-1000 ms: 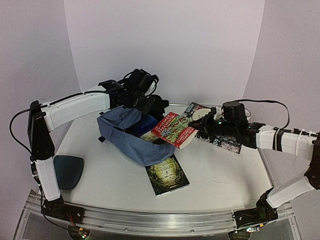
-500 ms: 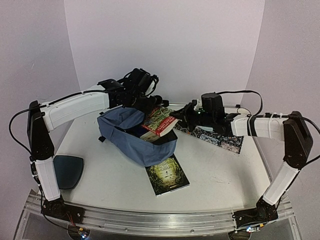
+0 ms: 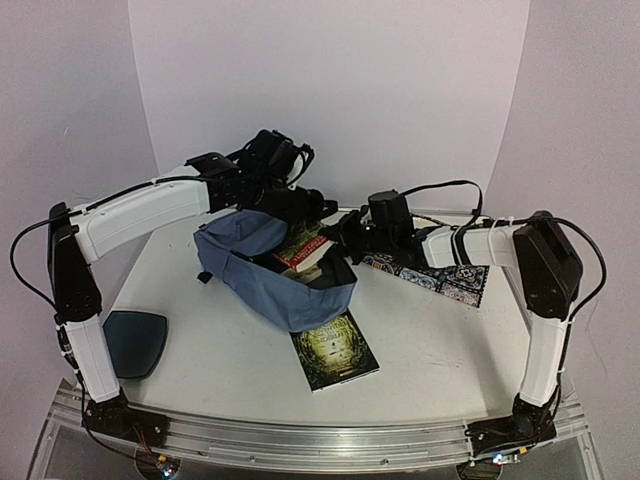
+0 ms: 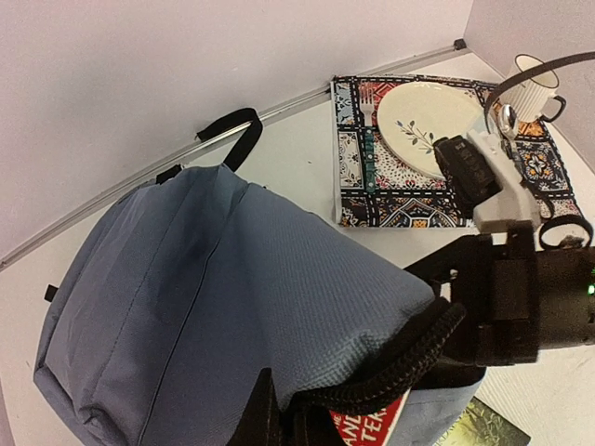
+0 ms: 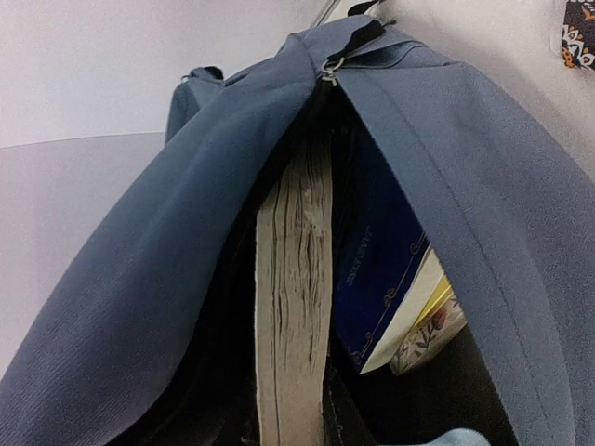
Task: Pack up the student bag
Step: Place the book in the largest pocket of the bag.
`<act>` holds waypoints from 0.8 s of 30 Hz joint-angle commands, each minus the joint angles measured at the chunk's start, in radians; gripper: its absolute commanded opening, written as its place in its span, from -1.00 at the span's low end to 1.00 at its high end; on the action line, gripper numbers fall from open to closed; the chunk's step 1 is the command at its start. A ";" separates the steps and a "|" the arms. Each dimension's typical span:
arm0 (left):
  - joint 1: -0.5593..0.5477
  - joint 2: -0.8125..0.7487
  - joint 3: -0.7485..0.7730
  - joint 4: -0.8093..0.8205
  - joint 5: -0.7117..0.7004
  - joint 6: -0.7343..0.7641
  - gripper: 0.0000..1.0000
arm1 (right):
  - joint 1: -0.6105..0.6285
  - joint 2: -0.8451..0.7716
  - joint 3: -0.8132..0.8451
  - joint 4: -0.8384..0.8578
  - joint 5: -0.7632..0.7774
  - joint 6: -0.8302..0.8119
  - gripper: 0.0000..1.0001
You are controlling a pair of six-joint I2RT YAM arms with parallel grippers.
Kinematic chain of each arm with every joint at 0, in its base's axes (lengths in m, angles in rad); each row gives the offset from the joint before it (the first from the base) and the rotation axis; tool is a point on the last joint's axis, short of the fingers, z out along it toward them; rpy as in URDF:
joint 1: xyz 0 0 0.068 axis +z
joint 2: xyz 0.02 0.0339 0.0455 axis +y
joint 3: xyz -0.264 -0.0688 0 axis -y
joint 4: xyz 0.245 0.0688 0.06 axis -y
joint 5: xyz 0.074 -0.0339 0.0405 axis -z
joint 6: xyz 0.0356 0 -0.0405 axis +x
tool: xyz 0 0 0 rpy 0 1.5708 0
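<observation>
The slate-blue student bag (image 3: 262,268) lies open on the table's left half. My left gripper (image 3: 300,204) is shut on its black zipper rim (image 4: 400,360) at the far side and holds the flap up. My right gripper (image 3: 338,240) is shut on a red-covered book (image 3: 304,246) that stands on edge, mostly inside the opening. In the right wrist view the book's page edges (image 5: 293,307) run between my fingers, with a dark blue book (image 5: 381,269) and another floral-covered one beside it inside the bag (image 5: 139,307). A corner of the red cover (image 4: 376,427) shows under the rim.
A green-covered book (image 3: 335,348) lies on the table just in front of the bag. A patterned placemat (image 3: 445,278) at the back right carries a plate (image 4: 432,116) and a mug (image 4: 535,84). A dark teal pad (image 3: 135,340) lies at the front left edge.
My right arm has swung left and carried the red book from above the table down into the bag's opening. The left gripper kept hold of the rim and rose slightly.
</observation>
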 commanded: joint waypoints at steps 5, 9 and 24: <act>-0.010 -0.151 -0.016 0.101 0.043 -0.028 -1.00 | 0.020 0.151 0.224 0.064 0.116 -0.043 -1.00; -0.010 -0.169 -0.053 0.101 0.034 -0.030 -1.00 | 0.033 0.253 0.362 0.021 0.114 -0.048 -1.00; 0.028 -0.186 -0.155 0.102 -0.018 -0.036 -1.00 | 0.044 0.263 0.406 -0.168 0.022 -0.208 0.33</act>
